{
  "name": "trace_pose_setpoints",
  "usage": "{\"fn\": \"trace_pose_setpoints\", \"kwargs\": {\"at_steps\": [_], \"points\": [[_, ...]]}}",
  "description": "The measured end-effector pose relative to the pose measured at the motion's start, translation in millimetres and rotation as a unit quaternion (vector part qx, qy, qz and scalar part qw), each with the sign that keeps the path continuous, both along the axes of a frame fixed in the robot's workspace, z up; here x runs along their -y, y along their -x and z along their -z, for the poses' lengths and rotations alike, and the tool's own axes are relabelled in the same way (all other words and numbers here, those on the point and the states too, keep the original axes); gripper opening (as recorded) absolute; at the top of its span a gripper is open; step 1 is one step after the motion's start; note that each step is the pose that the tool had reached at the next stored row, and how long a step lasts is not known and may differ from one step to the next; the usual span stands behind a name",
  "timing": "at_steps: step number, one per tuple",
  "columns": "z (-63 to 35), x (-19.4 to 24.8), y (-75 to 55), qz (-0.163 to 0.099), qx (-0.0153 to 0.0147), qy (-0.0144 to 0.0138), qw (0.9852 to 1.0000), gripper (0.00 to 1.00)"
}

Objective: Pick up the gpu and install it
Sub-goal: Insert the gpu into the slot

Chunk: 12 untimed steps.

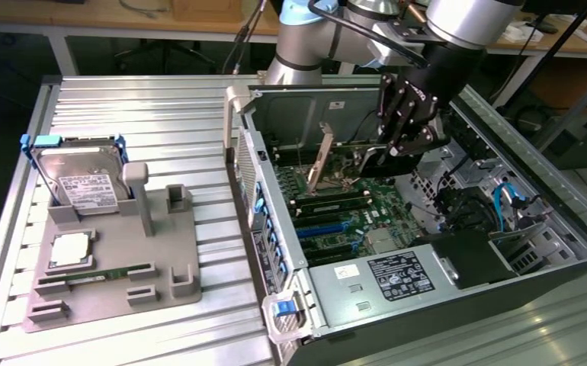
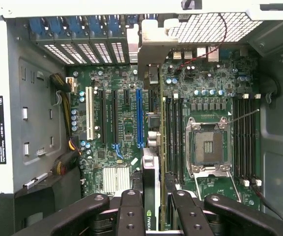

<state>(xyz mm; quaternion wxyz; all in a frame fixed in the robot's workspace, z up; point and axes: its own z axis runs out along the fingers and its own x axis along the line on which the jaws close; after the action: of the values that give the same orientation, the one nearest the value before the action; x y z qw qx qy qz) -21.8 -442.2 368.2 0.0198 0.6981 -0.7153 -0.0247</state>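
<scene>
Your gpu is a thin green-brown card with a silver end bracket, standing edge-down inside the open computer case over the motherboard. The jaws pinch its top edge. A hard drive sits on the desk's grey fixture at the exterior view's left.

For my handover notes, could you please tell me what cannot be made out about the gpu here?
Wrist view: the gpu is edge-on, so its fan face is hidden.
Exterior view: the claw covers part of the gpu; whether its lower edge meets a slot cannot be told.
</scene>
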Motion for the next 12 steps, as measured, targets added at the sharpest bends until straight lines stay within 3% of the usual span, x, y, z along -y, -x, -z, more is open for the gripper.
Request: {"fn": "trace_pose_setpoints", "kwargs": {"at_steps": [9,12], "points": [[4.4,0.0,0.0,0.0,0.0,0.0,1.0,0.27],[11.2,0.0,0.0,0.0,0.0,0.0,1.0,0.27]]}}
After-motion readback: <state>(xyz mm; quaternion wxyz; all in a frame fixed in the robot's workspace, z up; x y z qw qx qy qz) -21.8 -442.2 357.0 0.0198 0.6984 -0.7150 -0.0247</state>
